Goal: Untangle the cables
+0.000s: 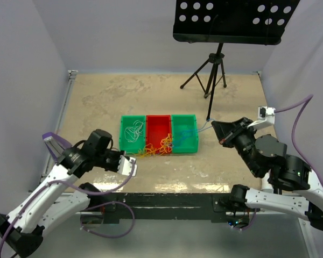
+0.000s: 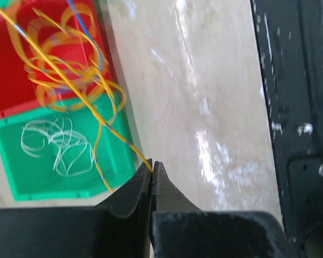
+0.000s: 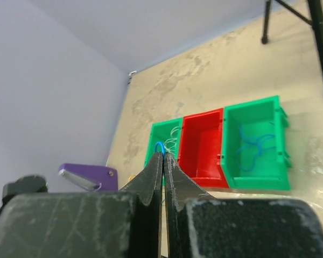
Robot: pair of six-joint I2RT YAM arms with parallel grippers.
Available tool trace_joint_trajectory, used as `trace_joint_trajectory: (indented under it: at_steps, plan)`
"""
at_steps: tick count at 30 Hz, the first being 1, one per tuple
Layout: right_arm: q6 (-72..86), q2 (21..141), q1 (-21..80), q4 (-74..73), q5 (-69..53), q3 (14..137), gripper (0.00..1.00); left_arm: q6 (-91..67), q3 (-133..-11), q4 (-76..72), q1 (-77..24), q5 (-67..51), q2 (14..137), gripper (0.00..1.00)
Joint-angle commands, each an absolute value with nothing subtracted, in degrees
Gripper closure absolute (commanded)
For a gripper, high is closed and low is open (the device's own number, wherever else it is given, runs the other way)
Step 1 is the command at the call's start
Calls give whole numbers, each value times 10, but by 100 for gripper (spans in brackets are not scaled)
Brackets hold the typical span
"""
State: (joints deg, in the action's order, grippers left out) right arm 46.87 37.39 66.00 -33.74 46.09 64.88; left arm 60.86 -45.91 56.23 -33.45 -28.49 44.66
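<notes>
The left gripper (image 2: 152,171) jaws are pressed together on an orange-yellow cable (image 2: 64,80), which is drawn taut from the tangle over the red bin (image 2: 5,86). The right gripper (image 3: 162,157) jaws are pinched on a pale blue cable (image 3: 159,145). A whitish cable (image 2: 59,145) is coiled in the left green bin (image 2: 21,180). If the orange strand is pulled while crossed with blue, the knot is likely to be tightened, a bin may be dragged across the tabletop (image 2: 204,107), or the thin strand may slip free.
</notes>
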Motion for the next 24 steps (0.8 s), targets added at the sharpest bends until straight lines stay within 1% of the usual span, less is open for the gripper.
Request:
trace_joint_trajectory:
  at_steps: [1, 6, 11, 15, 16, 20, 22, 24]
  plan:
    - [542, 358, 660, -449, 590, 709, 100, 740, -411, 694, -335, -137, 374, 100]
    - [573, 366, 660, -510, 635, 753, 100, 774, -382, 715, -335, -50, 312, 100]
    - [627, 382, 660, -606, 703, 820, 100, 797, -378, 749, -335, -7, 318, 100]
    - [608, 374, 660, -600, 725, 845, 100, 795, -342, 753, -336, 45, 304, 100]
    - [575, 374, 660, -575, 722, 841, 100, 802, -340, 753, -335, 47, 296, 100]
    - [506, 381, 660, -507, 675, 813, 100, 822, -358, 729, -334, 5, 260, 100]
    - [467, 374, 660, -460, 633, 789, 100, 818, -373, 705, -336, -24, 259, 100]
    - [431, 365, 660, -405, 585, 760, 100, 801, -390, 683, -335, -49, 264, 81]
